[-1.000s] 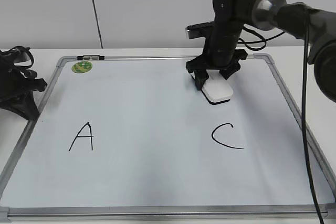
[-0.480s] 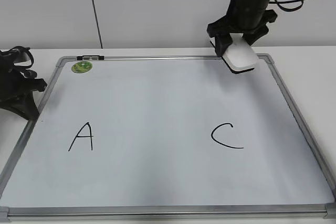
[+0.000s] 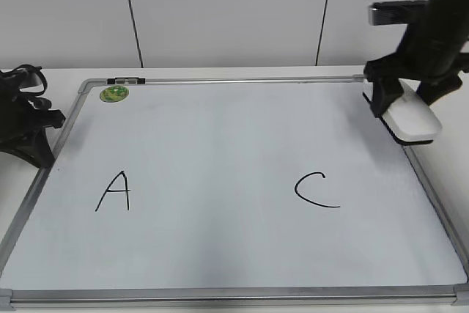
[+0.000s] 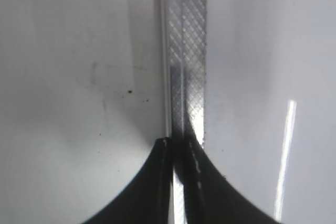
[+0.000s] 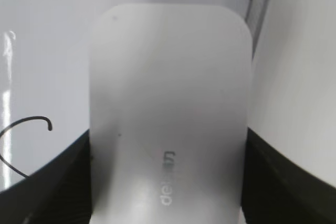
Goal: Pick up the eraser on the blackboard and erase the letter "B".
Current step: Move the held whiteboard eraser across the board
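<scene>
The white eraser (image 3: 412, 118) is held in my right gripper (image 3: 404, 108) over the right frame of the blackboard (image 3: 220, 144), tilted, dark underside down. In the right wrist view the eraser (image 5: 168, 114) fills the space between the black fingers (image 5: 52, 182), with grey lettering on top. The board shows a black "A" (image 3: 114, 191) and a black "C" (image 3: 316, 190); part of the "C" (image 5: 21, 145) also shows in the right wrist view. No letter "B" is visible between them. My left gripper (image 3: 29, 126) rests off the board's left edge, its jaws together over the frame (image 4: 184, 77).
A round green sticker (image 3: 114, 94) and a small black-and-grey clip (image 3: 126, 80) sit at the board's top left corner. The board lies on a white table (image 3: 447, 159) against a white panelled wall.
My right gripper lifted the eraser from the board's upper middle, carried it up and to the right, and now holds it lower, over the right frame. The left arm has not moved.
</scene>
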`<action>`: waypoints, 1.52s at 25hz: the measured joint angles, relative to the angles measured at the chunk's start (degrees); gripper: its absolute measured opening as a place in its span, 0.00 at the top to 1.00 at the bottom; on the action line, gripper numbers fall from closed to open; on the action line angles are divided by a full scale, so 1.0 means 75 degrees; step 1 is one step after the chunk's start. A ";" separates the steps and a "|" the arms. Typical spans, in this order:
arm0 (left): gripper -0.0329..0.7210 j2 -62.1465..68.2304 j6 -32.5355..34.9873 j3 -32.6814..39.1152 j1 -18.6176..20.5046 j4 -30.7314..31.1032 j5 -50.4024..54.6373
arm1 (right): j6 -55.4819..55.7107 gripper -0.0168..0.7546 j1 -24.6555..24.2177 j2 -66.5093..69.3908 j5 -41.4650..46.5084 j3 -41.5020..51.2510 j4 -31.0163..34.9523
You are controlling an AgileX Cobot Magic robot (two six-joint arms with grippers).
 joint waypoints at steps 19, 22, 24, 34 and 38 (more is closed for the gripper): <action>0.92 0.0000 0.0000 0.0000 0.0000 -0.0048 0.0025 | -0.0111 0.29 -0.0354 0.0658 -0.1484 0.0907 0.0368; 0.92 0.0000 0.0000 0.0000 0.0000 -0.0048 0.0025 | -0.0117 0.29 -0.0354 0.0853 -0.1552 0.0907 0.0368; 0.92 0.0000 0.0000 0.0000 0.0000 -0.0048 0.0025 | -0.0129 0.29 -0.0354 0.0979 -0.1636 0.0907 0.0368; 0.92 0.0000 0.0000 0.0000 0.0000 -0.0048 0.0025 | -0.0129 0.17 -0.0354 0.0994 -0.1752 0.0748 0.0384; 0.88 0.0000 0.0028 -0.0054 0.0000 -0.0033 0.0056 | -0.0134 0.17 -0.0354 0.0926 -0.1189 0.0165 0.0384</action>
